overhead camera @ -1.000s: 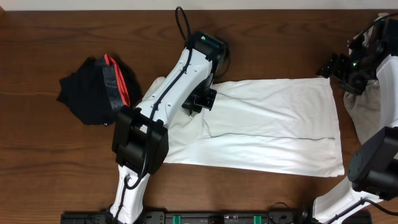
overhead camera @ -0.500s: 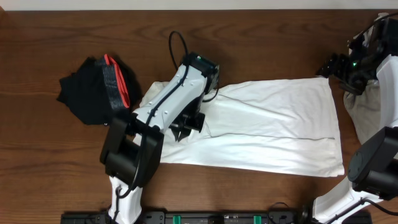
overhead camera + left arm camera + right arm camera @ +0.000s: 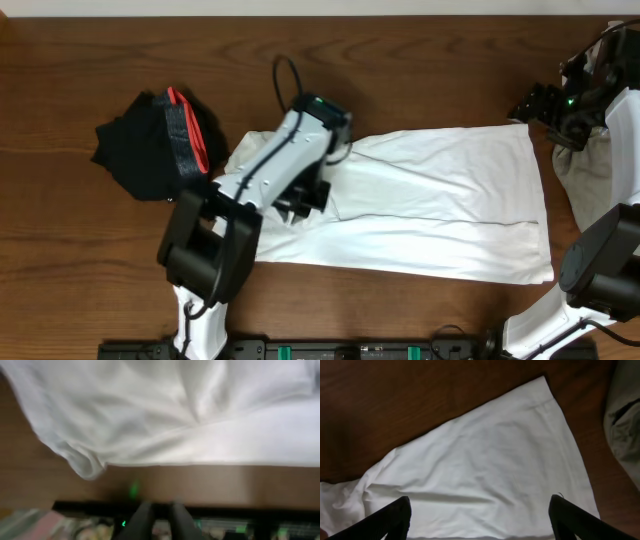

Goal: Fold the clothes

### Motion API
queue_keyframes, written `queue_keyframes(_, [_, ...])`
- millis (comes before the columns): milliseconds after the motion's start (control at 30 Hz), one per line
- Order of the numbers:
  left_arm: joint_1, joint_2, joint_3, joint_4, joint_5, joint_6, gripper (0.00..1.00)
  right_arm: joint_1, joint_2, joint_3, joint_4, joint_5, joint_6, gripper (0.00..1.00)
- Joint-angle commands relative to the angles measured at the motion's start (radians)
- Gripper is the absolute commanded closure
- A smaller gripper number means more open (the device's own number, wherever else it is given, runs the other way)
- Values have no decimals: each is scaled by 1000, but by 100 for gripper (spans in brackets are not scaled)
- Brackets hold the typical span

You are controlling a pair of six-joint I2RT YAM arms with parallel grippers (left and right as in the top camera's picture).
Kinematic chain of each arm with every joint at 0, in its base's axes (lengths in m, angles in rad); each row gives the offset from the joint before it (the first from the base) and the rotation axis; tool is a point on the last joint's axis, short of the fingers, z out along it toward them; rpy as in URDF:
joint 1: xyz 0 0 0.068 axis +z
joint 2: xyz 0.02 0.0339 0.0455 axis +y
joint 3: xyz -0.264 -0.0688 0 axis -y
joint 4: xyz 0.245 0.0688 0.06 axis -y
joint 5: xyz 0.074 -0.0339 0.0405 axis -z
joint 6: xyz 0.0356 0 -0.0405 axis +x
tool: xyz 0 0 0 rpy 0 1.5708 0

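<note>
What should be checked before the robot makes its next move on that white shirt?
1. White T-shirt lying flat: not ok, bunched at its left end.
2. Right gripper open and empty: ok.
3. Left gripper free of cloth: ok, fingers nearly together, nothing between them.
4. Black garment apart from the shirt: ok.

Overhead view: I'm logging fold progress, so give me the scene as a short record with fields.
white T-shirt: spread across the table, hem at the right end, rumpled at the left end
black garment: crumpled heap with grey-and-red band, left of the shirt
khaki garment: at the table's right edge, beside the hem
left gripper: over the shirt's rumpled end; jaws nearly closed, empty
right gripper: above the hem's far corner, jaws open, empty
</note>
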Motion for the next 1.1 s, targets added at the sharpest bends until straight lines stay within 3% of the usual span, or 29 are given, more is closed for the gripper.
queue_keyframes(0, [106,-66,19,73,-64,-7,67,8,-4,14,19,4,-17,11])
queue_keyframes(100, [196,-70,19,174,-59,-6,46,12,-1,12,48,-50,-98,5])
queue_keyframes(133, [220,-67,19,203,-48,0,44,16,3,9,58,-80,-133,4])
queue_keyframes(267, [301,-66,19,267,65,100,44,41,51,7,80,-65,-156,7])
queue_keyframes(400, [349,-72,19,251,73,121,49,41,133,7,153,65,-74,13])
queue_keyframes(733, [365,-238,19,240,124,212,53,7,305,7,389,65,-74,20])
queue_keyframes(867, [365,-332,19,254,124,255,51,7,355,7,442,105,-74,23])
queue_keyframes(1067, [365,-429,19,261,123,257,39,8,401,7,457,128,-74,29])
